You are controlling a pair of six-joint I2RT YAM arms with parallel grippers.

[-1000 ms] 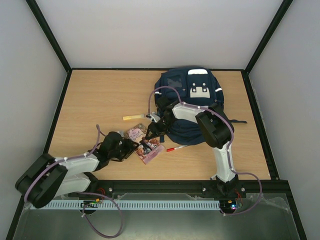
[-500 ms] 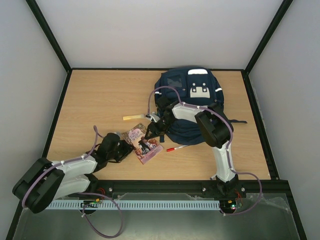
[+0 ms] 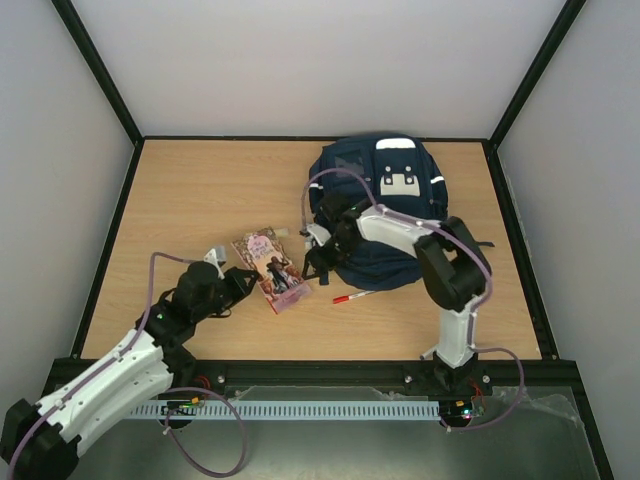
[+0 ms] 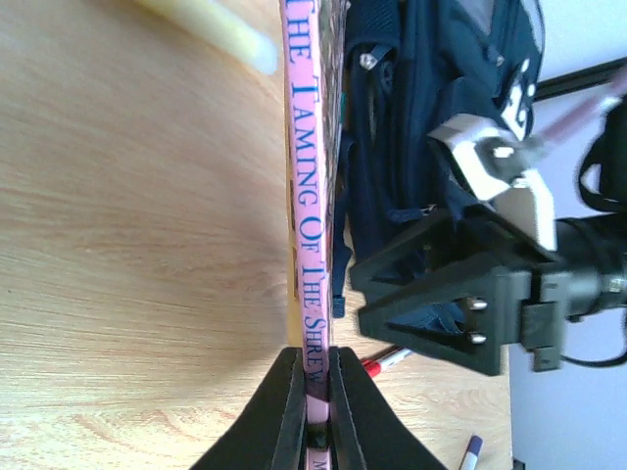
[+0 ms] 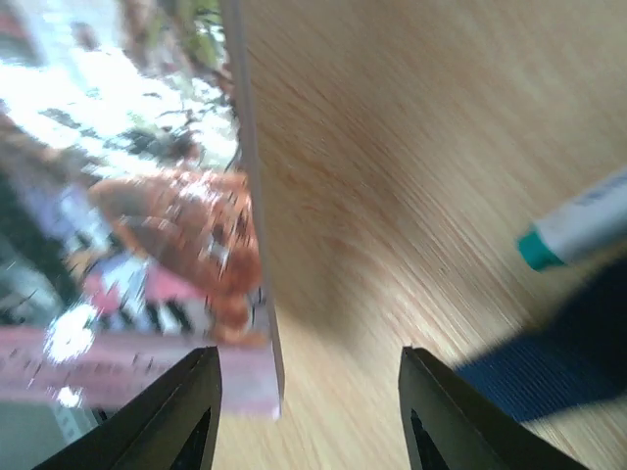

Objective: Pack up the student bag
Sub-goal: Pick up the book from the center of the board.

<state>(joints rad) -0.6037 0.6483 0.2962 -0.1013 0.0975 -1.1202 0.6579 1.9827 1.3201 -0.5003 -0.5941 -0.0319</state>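
Observation:
The navy student bag lies at the back right of the table; it also shows in the left wrist view. My left gripper is shut on the lower end of a pink paperback book, holding it on edge, spine toward the camera, fingers clamped on it. My right gripper is open beside the bag's front left edge, just right of the book. In the right wrist view the gripper spans bare table, with the book cover at its left finger.
A red pen lies in front of the bag. A yellow highlighter lies beyond the book. A teal-tipped marker lies by the bag's fabric. A purple-capped pen lies near the front edge.
My left arm has drawn back to the left and raised the book on its edge, shifting it leftward. My right gripper has shifted slightly right, away from the book.

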